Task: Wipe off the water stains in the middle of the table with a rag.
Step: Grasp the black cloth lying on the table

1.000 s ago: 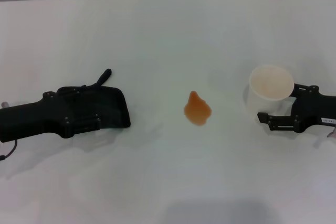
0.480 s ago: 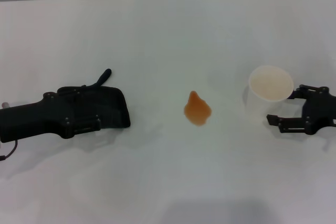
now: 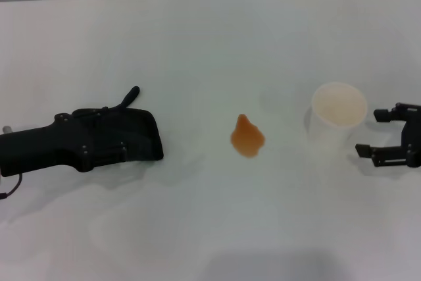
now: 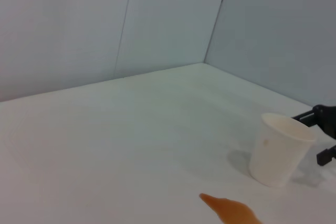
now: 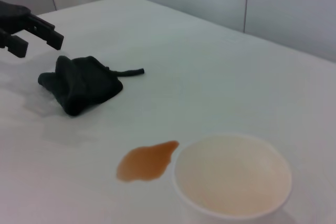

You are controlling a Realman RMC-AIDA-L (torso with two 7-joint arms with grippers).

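Hovering low over the rag on the left side of the table, our left pincer shows two dark fingers standing apart in the right wrist view, open and short of the cloth, with nothing held. The rag is a black folded bundle with a narrow tail pointing to the far side, and it lies well apart from the water stains, a single orange-amber puddle in the middle of the table. We judge the step in hand to be the pickup, with no wiping yet done, since the puddle keeps its full teardrop outline. To do it well, we would settle the fingers over the thick body of the bundle, not the thin tail, so that a broad pad of cloth hangs below for the wipe. We would then carry it right to the puddle and press flat, drawing the liquid inward, not spreading it. Our right pincer is drawing back toward the right edge, open and empty, just beside a white cup. That cup stands near the puddle on its right, so a wipe stroke should stop short of it.
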